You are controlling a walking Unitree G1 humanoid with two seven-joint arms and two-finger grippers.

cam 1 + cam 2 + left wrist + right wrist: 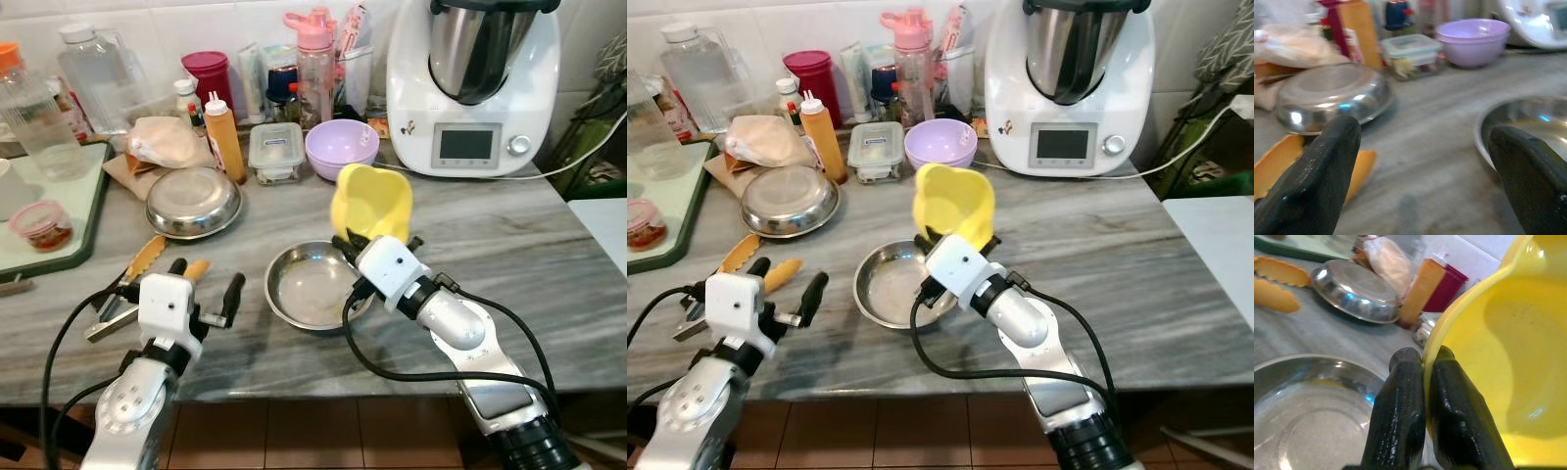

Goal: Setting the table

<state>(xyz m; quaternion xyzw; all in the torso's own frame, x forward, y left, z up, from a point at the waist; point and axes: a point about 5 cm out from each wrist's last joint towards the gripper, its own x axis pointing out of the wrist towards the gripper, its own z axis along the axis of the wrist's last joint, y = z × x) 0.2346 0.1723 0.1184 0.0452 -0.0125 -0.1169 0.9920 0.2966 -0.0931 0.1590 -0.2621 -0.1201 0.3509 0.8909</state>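
Note:
My right gripper (351,242) is shut on the rim of a yellow bowl (371,203), holding it tilted on edge above the far right side of an upright steel bowl (312,286) on the grey marble counter (509,264). In the right wrist view the two fingers (1400,406) pinch the yellow bowl's wall (1508,357) over the steel bowl (1308,416). My left gripper (206,286) stands open over the counter, left of the steel bowl, near orange-tipped tongs (142,262). An overturned steel bowl (194,202) lies behind it.
Along the back stand a lilac bowl (341,147), a lidded container (275,152), an orange sauce bottle (225,139), a pink bottle (314,59), jars and a white kitchen machine (473,83). A green-rimmed tray (54,211) is at the left. Counter edge runs close in front.

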